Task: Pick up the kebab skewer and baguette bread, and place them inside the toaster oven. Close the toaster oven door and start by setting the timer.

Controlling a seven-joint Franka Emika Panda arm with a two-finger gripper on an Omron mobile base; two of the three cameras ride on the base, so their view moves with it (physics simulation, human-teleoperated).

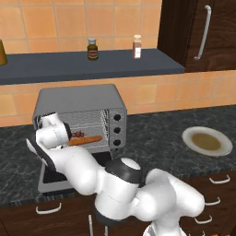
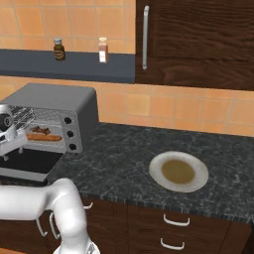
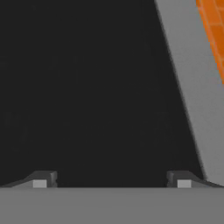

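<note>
The toaster oven stands on the counter with its door folded down flat in front. On its wire rack lies the baguette bread, and the kebab skewer rests just behind it. My hand hangs over the left part of the lowered door. In the hand view my gripper is open with nothing between its tips. It faces the door's dark glass at close range, with the grey frame to the right.
Three black knobs run down the oven's right side. A white plate with a brown centre lies on the dark counter to the right. Two bottles stand on the shelf above. Drawers line the counter's front.
</note>
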